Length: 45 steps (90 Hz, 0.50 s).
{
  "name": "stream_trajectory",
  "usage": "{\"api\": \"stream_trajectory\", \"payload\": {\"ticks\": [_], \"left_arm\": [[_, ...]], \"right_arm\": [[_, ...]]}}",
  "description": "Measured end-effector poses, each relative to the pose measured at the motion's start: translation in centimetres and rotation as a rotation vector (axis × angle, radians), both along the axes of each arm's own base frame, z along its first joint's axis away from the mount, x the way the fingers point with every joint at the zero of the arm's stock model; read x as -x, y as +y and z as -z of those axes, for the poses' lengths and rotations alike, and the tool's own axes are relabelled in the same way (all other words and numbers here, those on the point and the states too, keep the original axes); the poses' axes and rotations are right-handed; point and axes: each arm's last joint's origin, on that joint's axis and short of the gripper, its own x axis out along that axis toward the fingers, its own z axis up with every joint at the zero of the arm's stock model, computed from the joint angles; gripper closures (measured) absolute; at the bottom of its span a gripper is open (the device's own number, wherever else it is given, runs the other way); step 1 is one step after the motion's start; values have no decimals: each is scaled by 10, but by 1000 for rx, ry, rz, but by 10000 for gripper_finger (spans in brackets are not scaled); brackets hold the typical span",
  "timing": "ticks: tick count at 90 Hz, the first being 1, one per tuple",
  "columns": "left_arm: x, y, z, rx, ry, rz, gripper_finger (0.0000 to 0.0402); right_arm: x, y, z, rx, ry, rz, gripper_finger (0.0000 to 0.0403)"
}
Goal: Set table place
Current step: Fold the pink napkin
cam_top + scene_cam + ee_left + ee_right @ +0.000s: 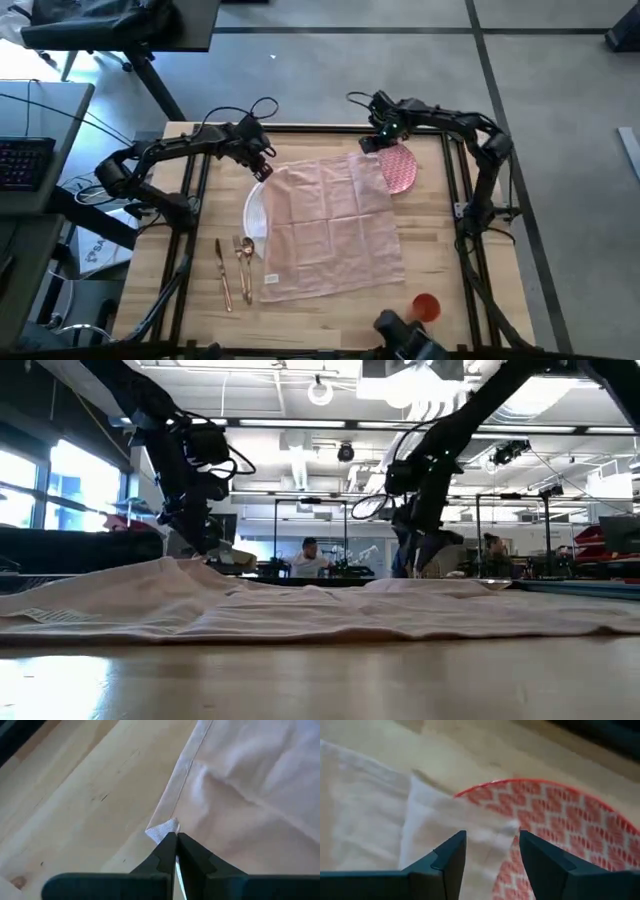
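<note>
Where the pink napkin (330, 228) lies spread across the middle of the tabletop (180, 310), it covers most of the white plate (255, 215), of which only a curved sliver shows past the cloth's left edge. Its far right corner drapes over the rim of the pink patterned plate (402, 168), which sits toward the far right of the tabletop and is partly hidden by that cloth.

At the napkin's far left corner the left gripper (262, 166) has its jaws closed on the cloth; the left wrist view shows the corner pinched between the two dark tips (176, 845), with bare wood beside it. The right gripper (376, 142) is at the far right corner, and the right wrist view shows its jaws (490, 850) spread apart with the cloth corner and plate rim lying between them, not gripped.

Left of the napkin, on open wood near the front, lie the gold knife (223, 274), fork (239, 258) and spoon (247, 262), side by side. The orange cup (426, 306) stands near the front edge at the right, clear of the cloth, with bare wood around it.

From table height the napkin (300, 610) is a low rumpled band and both plates are hidden behind it.
</note>
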Motion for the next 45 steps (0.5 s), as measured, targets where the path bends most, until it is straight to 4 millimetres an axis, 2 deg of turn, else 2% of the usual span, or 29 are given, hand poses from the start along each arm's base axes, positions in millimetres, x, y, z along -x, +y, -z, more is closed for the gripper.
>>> {"api": "stream_trajectory", "payload": {"ticks": [23, 45], "left_arm": [[0, 0, 0, -2, -2, -1, 401], [-1, 2, -1, -17, -17, -2, 401]], "right_arm": [[3, 3, 10, -5, 57, -19, 264], [1, 0, 9, 23, 45, -6, 270]]}}
